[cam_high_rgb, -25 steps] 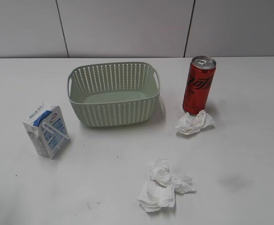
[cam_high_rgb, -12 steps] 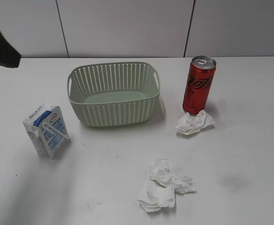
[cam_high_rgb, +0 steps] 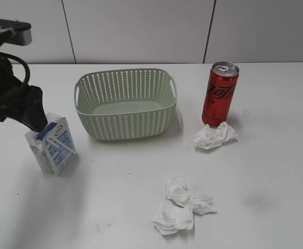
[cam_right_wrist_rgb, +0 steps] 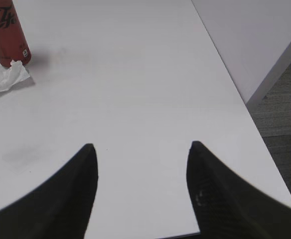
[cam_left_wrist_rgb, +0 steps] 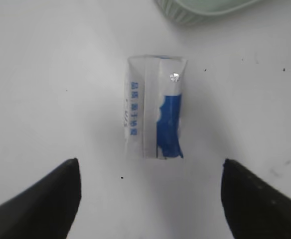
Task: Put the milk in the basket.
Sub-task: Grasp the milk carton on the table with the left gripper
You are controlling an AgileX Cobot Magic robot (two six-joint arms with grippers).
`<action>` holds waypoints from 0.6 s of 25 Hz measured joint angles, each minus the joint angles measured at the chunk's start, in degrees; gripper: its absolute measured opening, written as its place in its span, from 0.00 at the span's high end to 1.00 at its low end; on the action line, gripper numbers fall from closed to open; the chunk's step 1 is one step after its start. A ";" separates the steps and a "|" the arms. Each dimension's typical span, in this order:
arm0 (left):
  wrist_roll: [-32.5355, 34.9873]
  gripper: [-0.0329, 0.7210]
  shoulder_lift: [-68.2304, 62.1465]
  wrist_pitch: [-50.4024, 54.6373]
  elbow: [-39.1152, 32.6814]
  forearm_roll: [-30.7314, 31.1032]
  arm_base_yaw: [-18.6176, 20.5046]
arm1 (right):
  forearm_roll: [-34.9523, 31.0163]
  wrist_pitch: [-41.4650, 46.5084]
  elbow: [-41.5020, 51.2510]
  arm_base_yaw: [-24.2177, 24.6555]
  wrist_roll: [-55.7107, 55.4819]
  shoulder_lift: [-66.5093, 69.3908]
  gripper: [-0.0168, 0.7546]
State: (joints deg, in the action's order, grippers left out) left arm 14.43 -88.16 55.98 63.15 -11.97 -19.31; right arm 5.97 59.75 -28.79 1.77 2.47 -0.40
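The milk, a small white-and-blue carton with a white straw on its side, stands on the white table left of the basket, a pale green perforated basket that holds nothing. My left gripper hangs just above and behind the carton's top, apart from it. In the left wrist view the carton lies ahead of my open left gripper, its jaws wide apart and empty, and the basket's rim shows at the top. My right gripper is open and empty over bare table; it is out of the exterior view.
A tall red can stands right of the basket with a crumpled tissue at its foot. Another crumpled tissue lies at the front middle. The right wrist view shows the can, tissue and the table's right edge.
My left arm has come in from the upper left and down to just above the milk carton. The carton, basket, can and tissues have not moved.
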 joint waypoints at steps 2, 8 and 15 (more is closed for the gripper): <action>0.00 0.08 -2.15 -0.13 0.00 0.00 0.00 | 0.00 0.00 0.00 0.00 0.00 0.00 0.40; 0.00 0.08 -7.34 -3.77 0.11 -0.31 0.00 | 0.00 0.00 0.00 0.00 0.00 0.00 0.40; 0.00 0.09 -12.06 -7.46 0.11 -0.50 0.00 | 0.00 0.00 0.00 0.00 0.00 0.00 0.40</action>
State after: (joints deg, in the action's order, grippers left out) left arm 14.43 -100.23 48.52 63.26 -12.48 -19.31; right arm 5.97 59.75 -28.79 1.77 2.47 -0.40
